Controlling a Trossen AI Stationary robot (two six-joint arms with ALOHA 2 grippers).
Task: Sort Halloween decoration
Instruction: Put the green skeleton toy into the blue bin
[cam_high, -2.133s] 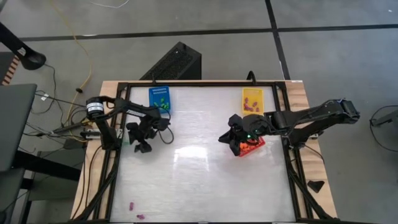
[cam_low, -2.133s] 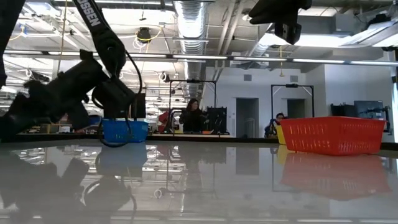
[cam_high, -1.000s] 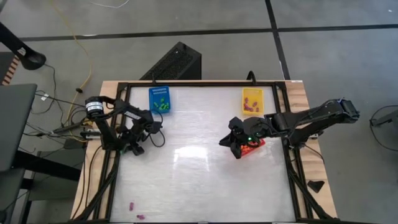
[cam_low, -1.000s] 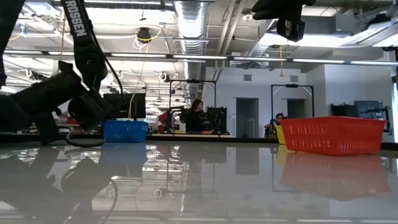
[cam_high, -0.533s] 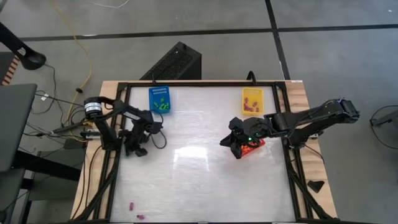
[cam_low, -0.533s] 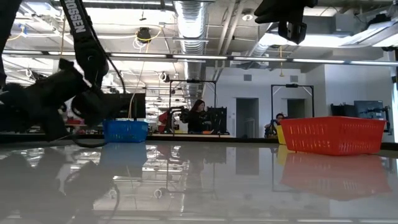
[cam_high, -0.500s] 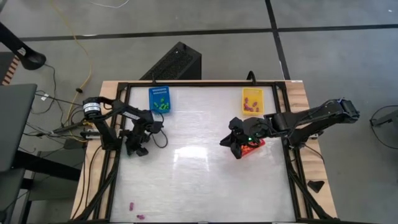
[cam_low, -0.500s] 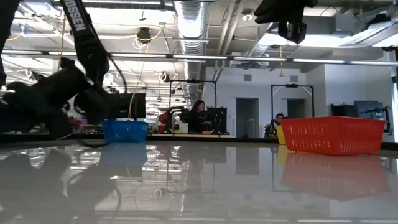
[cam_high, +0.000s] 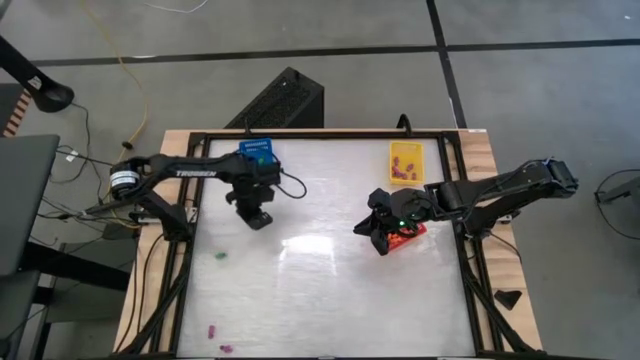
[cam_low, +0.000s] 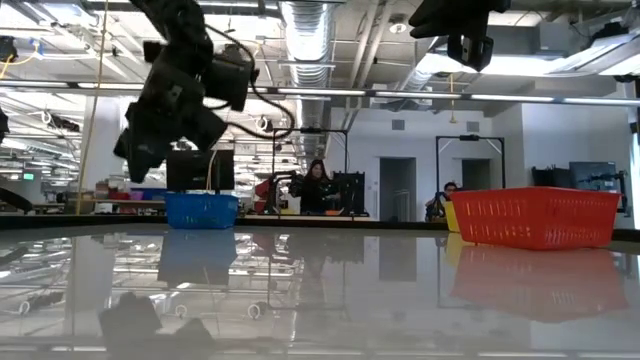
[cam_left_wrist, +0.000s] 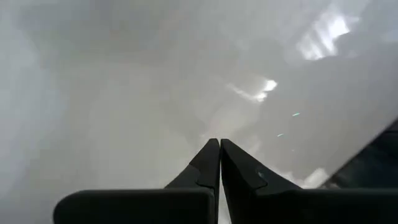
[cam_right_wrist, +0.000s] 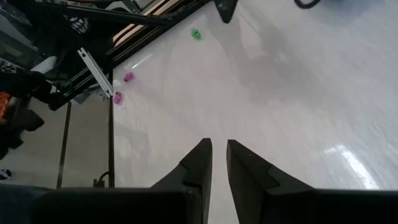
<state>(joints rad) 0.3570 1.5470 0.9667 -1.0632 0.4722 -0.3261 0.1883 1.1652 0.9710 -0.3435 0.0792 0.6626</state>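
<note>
The Halloween decoration shows as tiny pieces: a green one (cam_high: 220, 256) lies on the table near the left edge, and two purple ones (cam_high: 212, 329) lie near the front left corner. The right wrist view shows the green piece (cam_right_wrist: 196, 34) and a purple piece (cam_right_wrist: 129, 77) too. My left gripper (cam_high: 259, 219) is shut with nothing between its fingertips (cam_left_wrist: 219, 143). It hangs raised (cam_low: 133, 150) just in front of the blue basket (cam_high: 258, 152). My right gripper (cam_high: 379, 238) stands slightly open and empty (cam_right_wrist: 217, 144), beside the red basket (cam_high: 408, 236).
A yellow basket (cam_high: 406, 160) with small pieces stands at the far right, behind the red basket (cam_low: 535, 217). A black frame (cam_high: 190, 250) runs around the table. The white table's middle (cam_high: 320, 290) lies bare. People show in the room beyond.
My left gripper has shut near the table's left edge, then risen and swung toward the far right, ending in front of the blue basket. The green piece lies on the table where the gripper was. My right gripper has kept still.
</note>
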